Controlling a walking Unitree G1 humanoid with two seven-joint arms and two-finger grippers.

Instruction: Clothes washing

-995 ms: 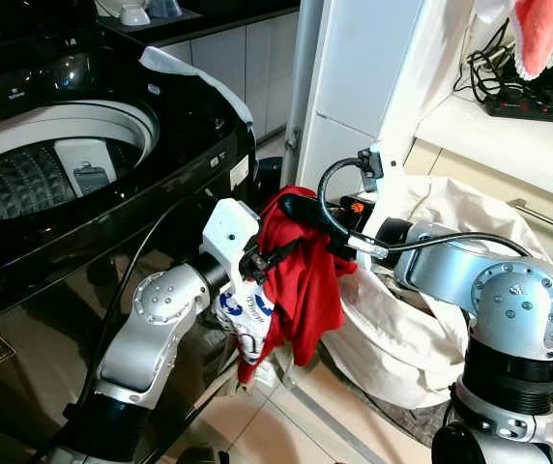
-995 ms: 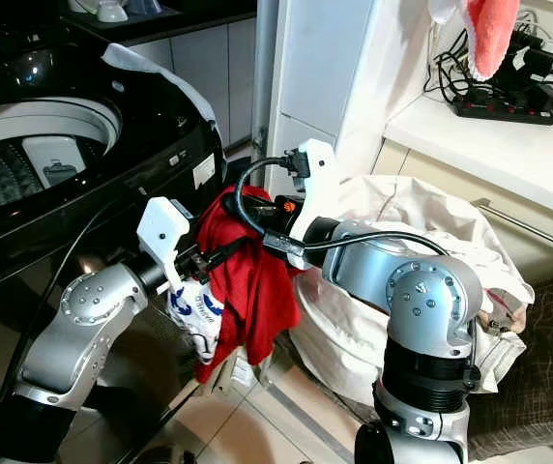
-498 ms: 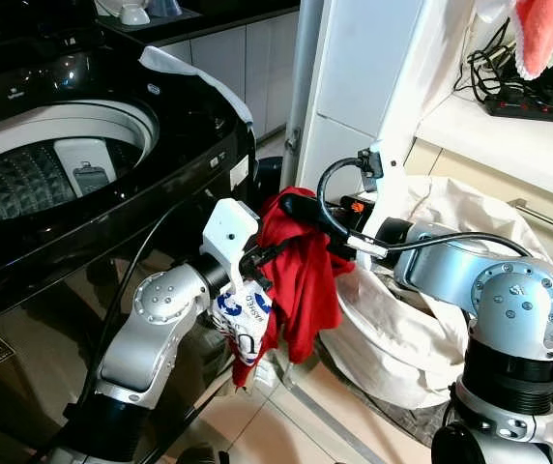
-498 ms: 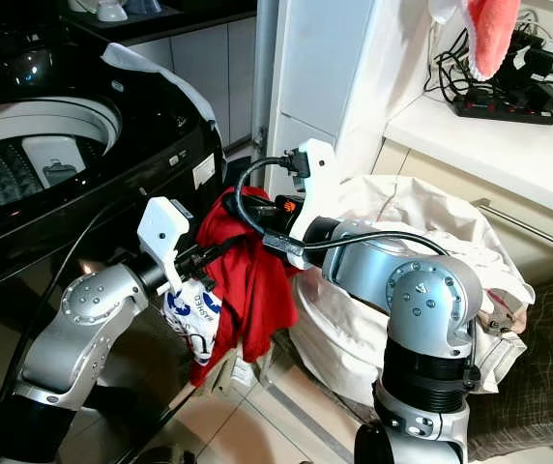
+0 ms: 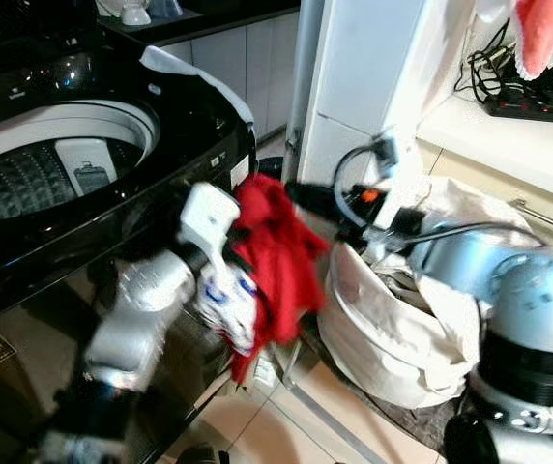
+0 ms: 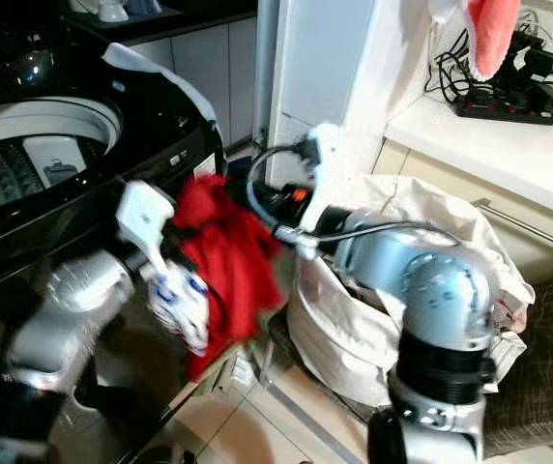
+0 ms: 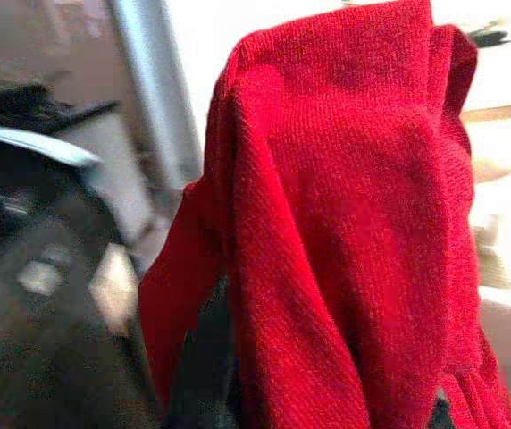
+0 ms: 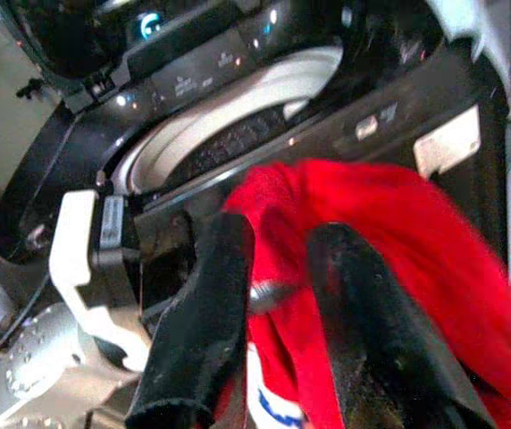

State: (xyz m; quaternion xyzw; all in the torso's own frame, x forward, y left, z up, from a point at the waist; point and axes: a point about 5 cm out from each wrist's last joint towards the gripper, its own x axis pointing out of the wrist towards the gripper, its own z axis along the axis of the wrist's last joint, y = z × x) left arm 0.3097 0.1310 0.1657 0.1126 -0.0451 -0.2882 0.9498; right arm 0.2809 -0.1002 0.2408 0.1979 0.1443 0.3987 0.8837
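Note:
A red garment (image 5: 278, 246) hangs in front of the black top-loading washer (image 5: 112, 111), whose lid is open. My left gripper (image 5: 241, 253) is buried in it and holds it up, together with a white and blue piece (image 5: 226, 298) hanging below. In the left wrist view the red garment (image 7: 354, 223) drapes over the fingers. My right gripper (image 5: 301, 196) lies at the cloth's upper right edge. Its fingers (image 8: 202, 331) stand a little apart above the red garment (image 8: 389, 206), gripping nothing. Both arms are blurred.
A white cloth laundry bag (image 5: 392, 338) sits open on the floor under my right arm. Behind it rises a white cabinet column (image 5: 363, 77). A counter at the right carries a power strip (image 5: 538, 101), and a pink cloth (image 5: 538, 29) hangs above.
My left arm has swung left toward the washer, carrying the red garment with it. The right arm has risen slightly, and the cloth has slid left from under its fingers.

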